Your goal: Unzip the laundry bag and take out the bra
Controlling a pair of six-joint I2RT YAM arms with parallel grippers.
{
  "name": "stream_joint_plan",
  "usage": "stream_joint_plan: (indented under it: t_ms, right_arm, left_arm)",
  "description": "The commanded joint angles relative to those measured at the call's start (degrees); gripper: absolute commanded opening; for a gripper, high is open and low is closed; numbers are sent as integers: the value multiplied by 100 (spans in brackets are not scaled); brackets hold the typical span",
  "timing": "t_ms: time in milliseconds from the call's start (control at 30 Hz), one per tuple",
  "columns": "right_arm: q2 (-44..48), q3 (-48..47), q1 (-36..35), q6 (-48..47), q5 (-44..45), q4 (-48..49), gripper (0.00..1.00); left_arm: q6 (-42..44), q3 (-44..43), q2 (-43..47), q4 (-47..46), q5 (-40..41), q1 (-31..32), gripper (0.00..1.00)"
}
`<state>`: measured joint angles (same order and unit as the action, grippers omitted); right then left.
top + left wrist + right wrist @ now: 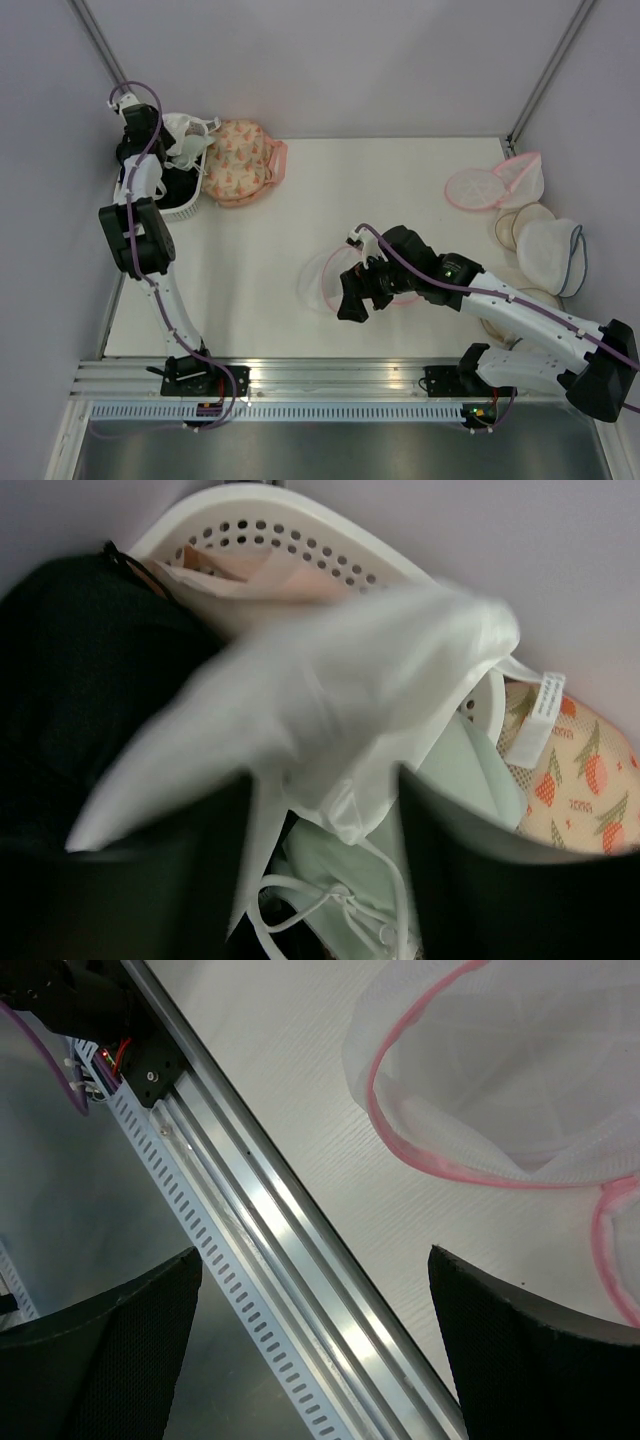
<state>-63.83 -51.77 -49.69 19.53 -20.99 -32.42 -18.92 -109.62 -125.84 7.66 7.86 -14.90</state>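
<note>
The removal step looks to be ending. The bra [350, 680] is dropping between the left gripper's [325, 780] spread fingers into the basket [280, 535] at ten o'clock. The right gripper [312, 1260], open and empty, is hovering by the laundry bag [500, 1070] — next, lifting the left arm clear.

Left arm stretched far forward, left gripper [322, 800] fingers parted; right arm bends inward, right gripper [315, 1260] spread wide, pointing down.

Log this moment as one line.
left gripper: bra between fingers, over basket | right gripper: open, near laundry bag | bag: open
</note>
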Motion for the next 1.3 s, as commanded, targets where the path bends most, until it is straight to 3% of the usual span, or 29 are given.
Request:
stream_joint_plan:
  t_ms: [0,67,333,433,600,733,833,1167,1267]
  right_arm:
    - [99,61,12,156,86,307,98]
    - [169,79,12,244,401,307,98]
    - [705,246,21,841,2651,211,98]
    - [636,228,12,1350,3921,-288,98]
    - [600,587,21,2755,5148,-1229,98]
    - [1012,1448,12,4082,5457,-1100,98]
    - [1417,2143,21,4418,5396,-600,96]
    - [1954,3453,30,5113,5439,833,65]
    - [1665,3638,47,5210,5501,1334,63]
  left_arm:
    - [-498,133,199,262,-172,-5,69]
    - [-648,300,586,70,-170,-13,99]
    - [-1183,1091,2334,-98,-1022,153,100]
    - [-1386,1889,3326,-107,-1409,460,100]
    - [-1413,3700,5283,-160,-1664,1418,100]
    - [-1675,4948,6578,-151,-1936,2445,100]
    - [-1791,5687,7432,-29,-2078,2876,100]
    - [-1835,6611,9207,903,-2508,3098,100]
    - [-1826,6708,9445,1053,-2613,3089,100]
